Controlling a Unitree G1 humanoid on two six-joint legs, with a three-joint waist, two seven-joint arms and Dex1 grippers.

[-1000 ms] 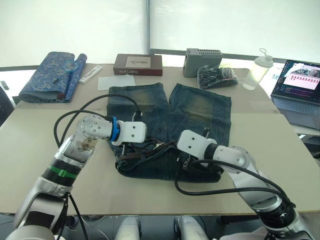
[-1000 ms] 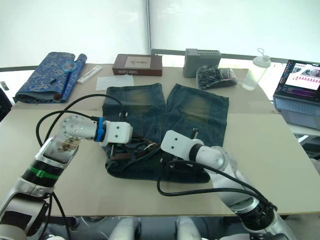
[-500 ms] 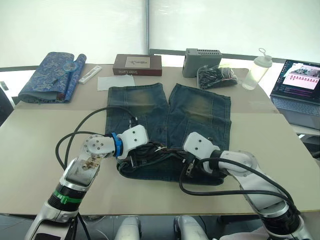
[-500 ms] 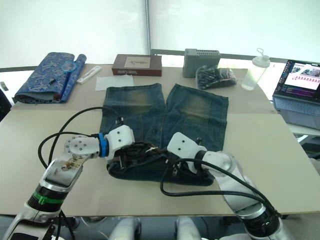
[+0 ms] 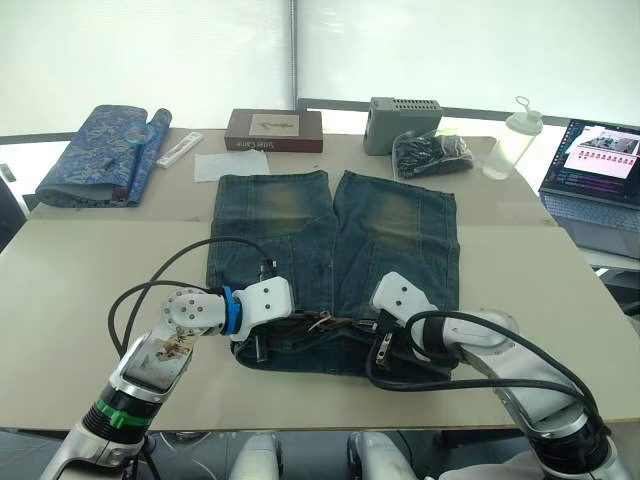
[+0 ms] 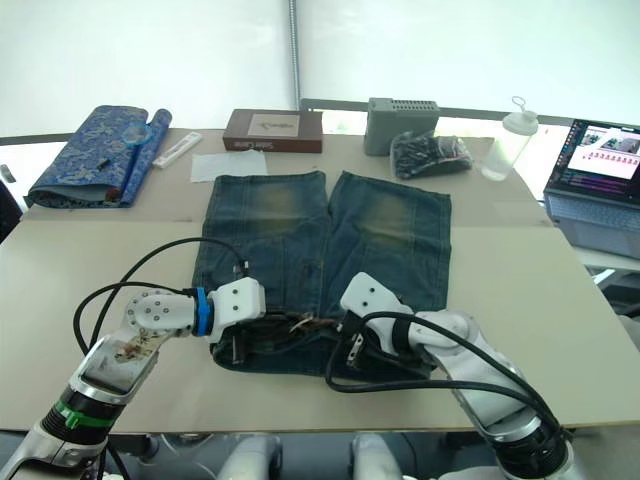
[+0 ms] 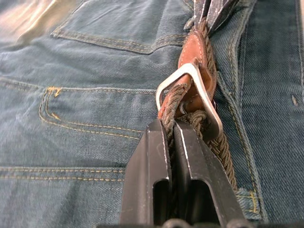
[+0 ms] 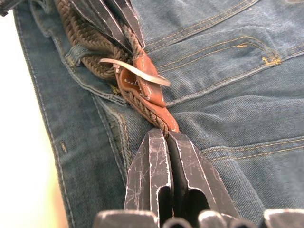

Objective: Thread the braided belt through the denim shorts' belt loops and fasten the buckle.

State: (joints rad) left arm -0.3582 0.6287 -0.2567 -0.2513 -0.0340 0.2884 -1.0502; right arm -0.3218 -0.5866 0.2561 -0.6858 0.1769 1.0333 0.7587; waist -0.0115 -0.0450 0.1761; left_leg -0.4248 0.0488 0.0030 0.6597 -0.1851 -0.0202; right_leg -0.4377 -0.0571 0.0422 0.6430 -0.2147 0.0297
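Denim shorts (image 5: 335,240) are spread flat on the table (image 5: 90,300), waistband toward the robot, legs pointing away from both grippers. Left gripper (image 7: 172,130) has its two black fingers pinched together on the braided belt (image 7: 209,142), gripping the woven cord right below the buckle (image 7: 199,90) — the silver frame sits just past its fingertips, with the tan leather tab running through it. Right gripper (image 8: 165,135) is clamped tight too, holding the belt's leather-tipped end where it meets the braid. The buckle lies just beyond its tips, and the left gripper's fingers show on the far side of it. The two grippers face each other over the middle of the waistband.
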